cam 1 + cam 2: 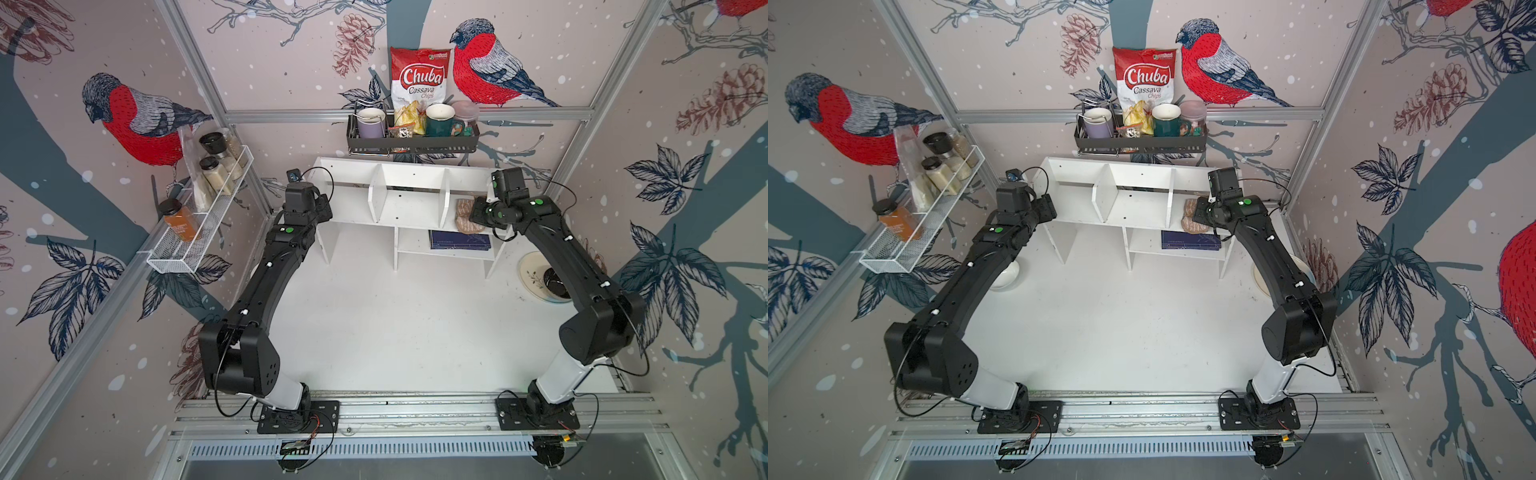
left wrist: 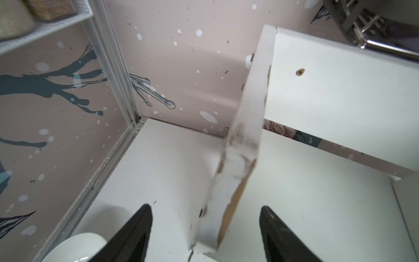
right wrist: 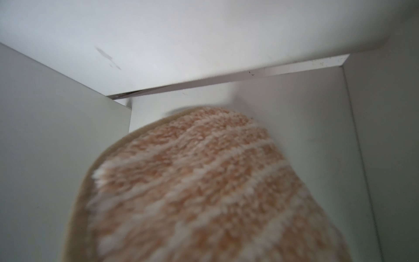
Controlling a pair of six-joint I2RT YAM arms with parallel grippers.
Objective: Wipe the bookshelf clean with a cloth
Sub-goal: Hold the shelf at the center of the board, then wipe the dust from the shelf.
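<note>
Right wrist view is mostly the cloth [image 3: 204, 181], fluffy tan pile with pale stripes and a hemmed rounded edge, pinched in my right gripper [image 1: 476, 213] inside the bookshelf's [image 1: 409, 178] right-hand upper compartment, smooth white walls close on both sides. My left gripper [image 2: 205, 206] stands with jaws apart astride the chipped near edge of the bookshelf's left end panel, touching neither face, white counter [image 2: 158, 158] outside it.

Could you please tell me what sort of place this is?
Probably a test booth dressed as a pantry corner: the left arm and right arm are bolted to an aluminium rail, the walls are printed bird panels, and a black wall rack holds mugs and a chips bag above the bookshelf.
</note>
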